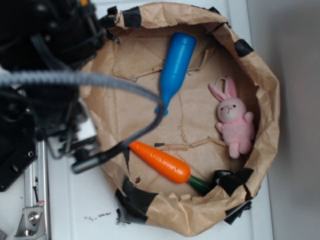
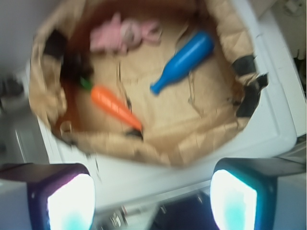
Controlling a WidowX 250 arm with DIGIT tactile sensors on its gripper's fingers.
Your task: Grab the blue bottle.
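Approach step, nothing gripped: gripper [image 2: 152, 196] spread wide, well outside the paper nest [image 2: 144, 143]; next, reach in over the bottle [image 2: 184, 61], align, descend.

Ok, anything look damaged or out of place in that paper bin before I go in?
The paper bin is torn and patched with black tape, its floor cracked. The blue bottle and carrot lie on their sides, the pink bunny on its back, all intact and apart.
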